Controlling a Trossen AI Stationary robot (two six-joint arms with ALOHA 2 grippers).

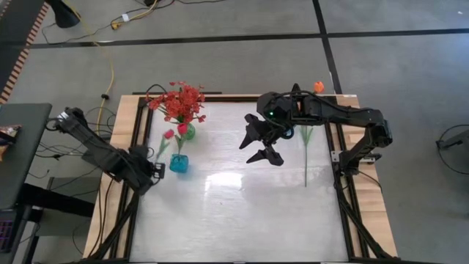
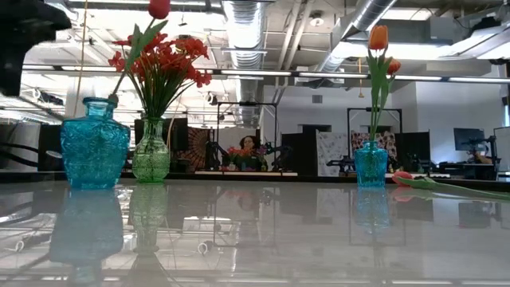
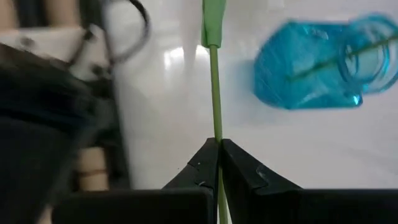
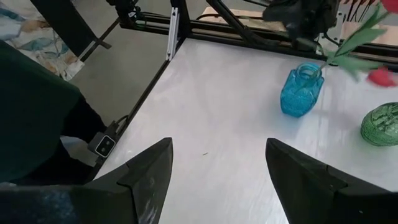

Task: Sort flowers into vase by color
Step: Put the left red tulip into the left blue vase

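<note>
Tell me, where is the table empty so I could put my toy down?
The big bare patch is the near half of the white table, below the left blue vase and the open right tool. It is crowded at the far left, around the green vase of red flowers. A flower lies along the right side.

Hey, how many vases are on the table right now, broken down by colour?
Blue vases: 2
Green vase: 1
Total: 3
</note>
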